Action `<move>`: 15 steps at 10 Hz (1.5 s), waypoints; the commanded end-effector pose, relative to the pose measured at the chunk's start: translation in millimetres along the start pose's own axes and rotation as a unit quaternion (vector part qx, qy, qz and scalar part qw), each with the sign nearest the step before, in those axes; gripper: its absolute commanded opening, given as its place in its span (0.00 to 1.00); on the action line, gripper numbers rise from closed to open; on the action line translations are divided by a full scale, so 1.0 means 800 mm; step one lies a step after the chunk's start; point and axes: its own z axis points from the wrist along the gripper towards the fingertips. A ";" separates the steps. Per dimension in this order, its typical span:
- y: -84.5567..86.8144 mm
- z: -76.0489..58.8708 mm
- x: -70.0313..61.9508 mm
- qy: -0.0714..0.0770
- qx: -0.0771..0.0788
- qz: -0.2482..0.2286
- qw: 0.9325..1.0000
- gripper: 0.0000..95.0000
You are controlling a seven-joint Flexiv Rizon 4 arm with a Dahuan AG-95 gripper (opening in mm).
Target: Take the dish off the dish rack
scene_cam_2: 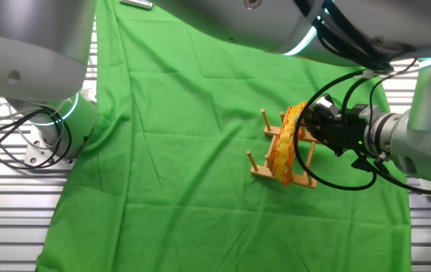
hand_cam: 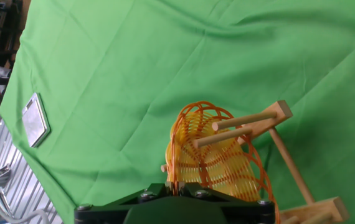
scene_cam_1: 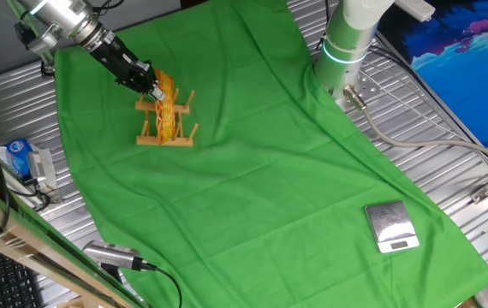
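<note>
The dish (scene_cam_1: 166, 107) is a yellow-orange woven oval tray standing on edge between the pegs of the small wooden dish rack (scene_cam_1: 152, 137) on the green cloth. It also shows in the other fixed view (scene_cam_2: 283, 147) and the hand view (hand_cam: 212, 152). My gripper (scene_cam_1: 151, 87) is at the dish's upper rim, shut on it. In the hand view the rim runs between the two black fingers (hand_cam: 176, 186). The rack's pegs (hand_cam: 243, 121) cross in front of the dish. The rack stands flat in the other fixed view (scene_cam_2: 300, 180).
A square silver scale (scene_cam_1: 390, 226) lies on the cloth at the near right, also in the hand view (hand_cam: 35, 118). A second robot base (scene_cam_1: 347, 47) stands at the back. Metal table slats and cables border the cloth.
</note>
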 end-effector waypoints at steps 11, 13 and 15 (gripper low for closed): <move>0.008 0.005 -0.002 0.005 0.008 -0.004 1.000 0.00; 0.008 0.005 -0.002 0.006 0.008 -0.011 1.000 0.00; 0.008 0.005 -0.002 0.004 0.005 -0.022 1.000 0.00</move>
